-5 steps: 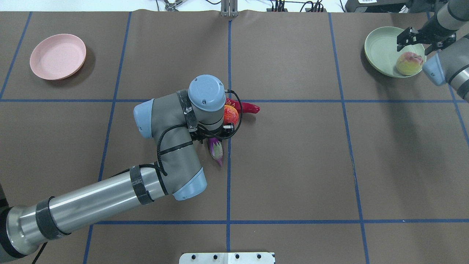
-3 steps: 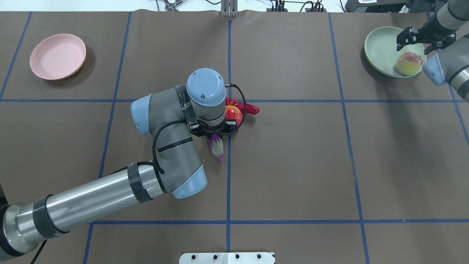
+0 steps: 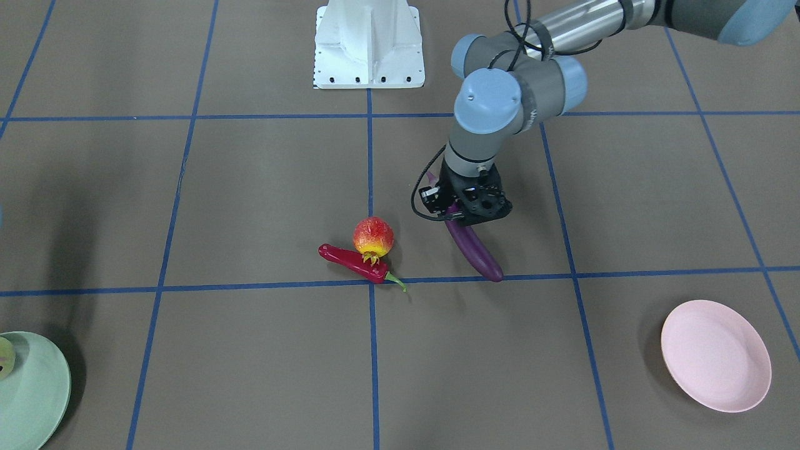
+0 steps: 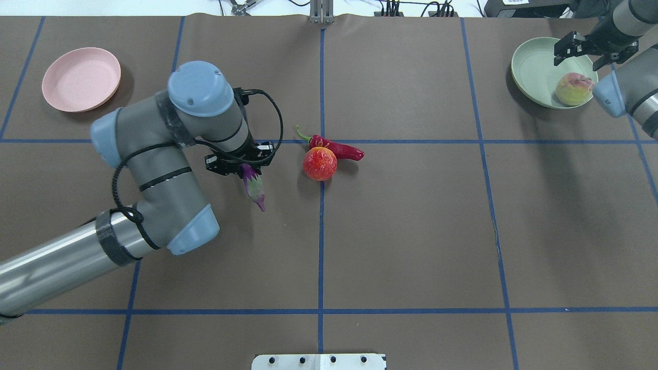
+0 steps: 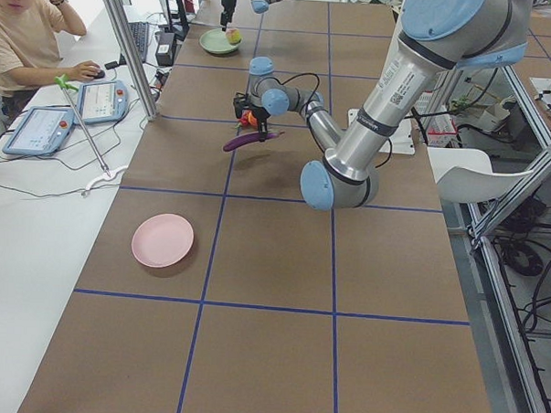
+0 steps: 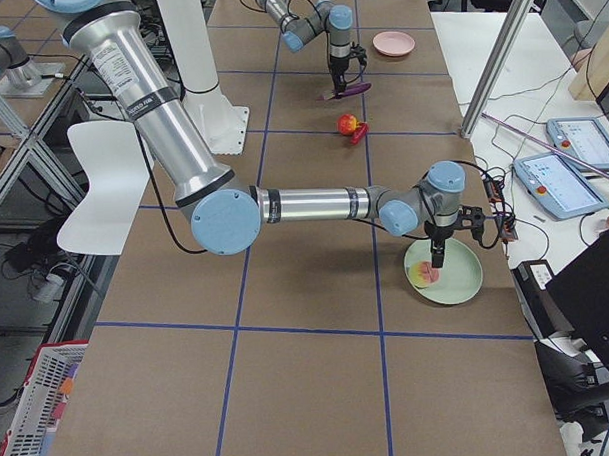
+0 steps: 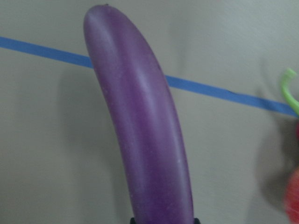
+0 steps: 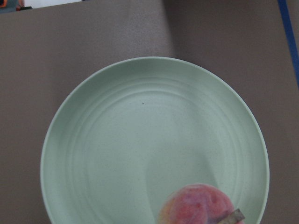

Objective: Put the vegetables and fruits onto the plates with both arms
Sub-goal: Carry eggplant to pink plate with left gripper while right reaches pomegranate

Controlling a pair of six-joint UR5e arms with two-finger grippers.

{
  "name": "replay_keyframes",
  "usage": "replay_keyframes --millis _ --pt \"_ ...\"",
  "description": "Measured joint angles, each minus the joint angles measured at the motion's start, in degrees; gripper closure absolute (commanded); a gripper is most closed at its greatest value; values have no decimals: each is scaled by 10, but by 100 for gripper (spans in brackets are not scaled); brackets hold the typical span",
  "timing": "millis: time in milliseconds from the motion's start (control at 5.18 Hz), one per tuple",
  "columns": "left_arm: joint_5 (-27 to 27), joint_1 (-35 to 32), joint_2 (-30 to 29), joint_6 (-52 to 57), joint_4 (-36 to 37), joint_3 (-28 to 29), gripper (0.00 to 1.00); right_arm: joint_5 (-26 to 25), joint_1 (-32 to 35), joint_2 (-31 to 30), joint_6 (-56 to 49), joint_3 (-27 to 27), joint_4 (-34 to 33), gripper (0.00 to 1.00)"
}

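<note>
My left gripper (image 4: 240, 166) is shut on the stem end of the purple eggplant (image 4: 255, 188) and holds it tilted above the table, left of the other foods; the eggplant also shows in the front view (image 3: 476, 251) and fills the left wrist view (image 7: 145, 130). The red chili (image 4: 340, 149) and the pomegranate (image 4: 320, 163) lie touching at the table's middle. My right gripper (image 4: 582, 53) is open and empty above the mint green plate (image 4: 534, 69), which holds the peach (image 4: 573, 89). The pink plate (image 4: 81, 79) is bare at the far left.
The white robot base (image 3: 369, 44) stands at the near table edge. Blue tape lines (image 4: 321, 231) divide the brown table into squares. An operator (image 5: 26, 45) sits beside the table with tablets and cables.
My left arm has swung left with the eggplant in its grip, away from the chili and pomegranate, which are now uncovered. My right gripper has drawn back slightly over the green plate.
</note>
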Motion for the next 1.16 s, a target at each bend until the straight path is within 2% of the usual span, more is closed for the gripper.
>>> replay_keyframes --millis 386,772,966,1159 --pt "-27 -78 49 23 0 -10 100 6 -48 -26 124 132 -4 0" --pt "-32 -163 61 100 -7 59 100 33 -106 -48 266 255 -5 0" --pt "-31 -199 56 157 -25 119 100 35 -132 -56 318 295 -5 0" --pt "-31 -228 40 190 -77 214 53 35 -156 -57 347 318 -4 0"
